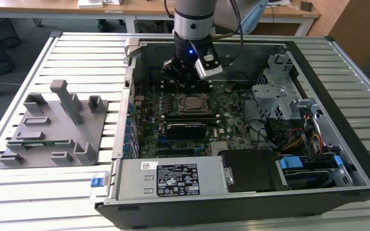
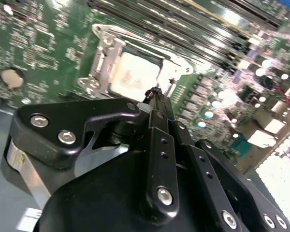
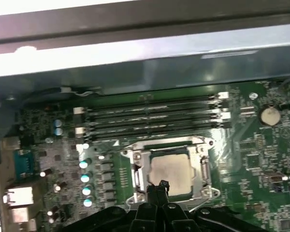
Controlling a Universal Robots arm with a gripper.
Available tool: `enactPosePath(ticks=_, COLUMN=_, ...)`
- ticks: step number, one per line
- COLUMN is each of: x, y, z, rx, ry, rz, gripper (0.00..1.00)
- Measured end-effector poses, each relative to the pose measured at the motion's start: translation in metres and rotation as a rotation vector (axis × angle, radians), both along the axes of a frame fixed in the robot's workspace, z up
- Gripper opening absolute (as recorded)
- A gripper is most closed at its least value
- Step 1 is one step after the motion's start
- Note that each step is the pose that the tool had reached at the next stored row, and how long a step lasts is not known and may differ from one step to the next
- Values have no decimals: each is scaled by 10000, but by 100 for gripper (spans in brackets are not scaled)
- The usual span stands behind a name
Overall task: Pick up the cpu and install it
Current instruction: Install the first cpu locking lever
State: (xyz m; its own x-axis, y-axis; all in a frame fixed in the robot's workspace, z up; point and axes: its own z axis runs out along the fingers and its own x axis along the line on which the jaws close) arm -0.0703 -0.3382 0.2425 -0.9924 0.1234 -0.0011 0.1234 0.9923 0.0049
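Hovering inside the open computer case (image 1: 339, 96), the claw (image 2: 157, 94) has its fingers pressed together and holds nothing. Its tip sits just above the left part of the cpu (image 3: 171, 171), not clearly touching. The cpu lies flat in the socket frame (image 3: 135, 176) on the green motherboard (image 1: 230, 115), at centre of the exterior view. Memory slots (image 3: 150, 118) run just beyond the socket. At the exterior view's left, a grey fixture tray (image 1: 50, 130) rests on the slatted surface (image 1: 75, 57), well apart from the case.
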Motion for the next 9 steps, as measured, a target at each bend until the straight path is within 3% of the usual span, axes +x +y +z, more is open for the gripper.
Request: enactPosePath(ticks=9, x=-268, y=1, z=-4, rx=2, ry=-7, rz=40, gripper=11)
